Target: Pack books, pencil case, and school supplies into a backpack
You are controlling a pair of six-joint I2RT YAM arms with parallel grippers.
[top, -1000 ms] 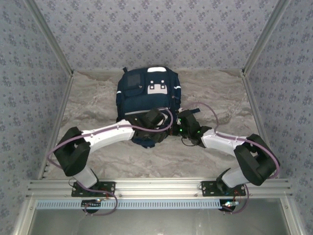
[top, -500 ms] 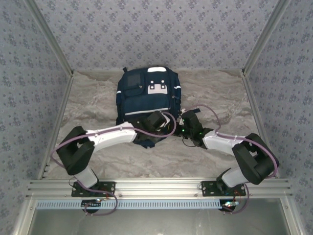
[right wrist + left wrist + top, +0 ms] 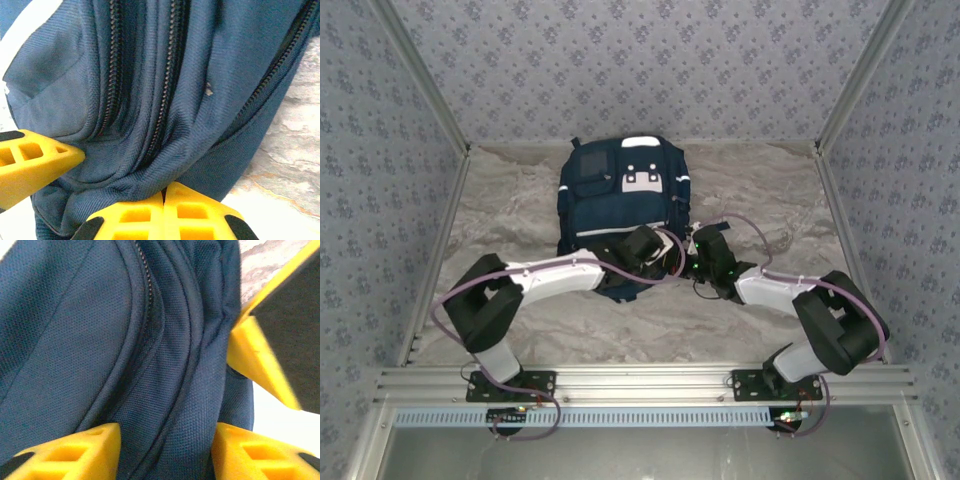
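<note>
The navy backpack lies flat at the back middle of the table, its white patch at the far end. Both arms meet at its near end. My left gripper has its yellow jaws on either side of a thick fold of backpack fabric, beside a zipper line, and touches it on both sides. My right gripper is shut, with bunched backpack fabric drawn into its tips. The books, pencil case and school supplies are out of view.
The marbled tabletop spreads to both sides of the backpack. Patterned walls and slanted metal posts close in the left, right and back. An aluminium rail carries the arm bases at the near edge.
The left arm has swung forward and a little right, bringing its gripper closer to the right one at the backpack's near end, with its jaws narrower. The right arm and the backpack barely moved.
</note>
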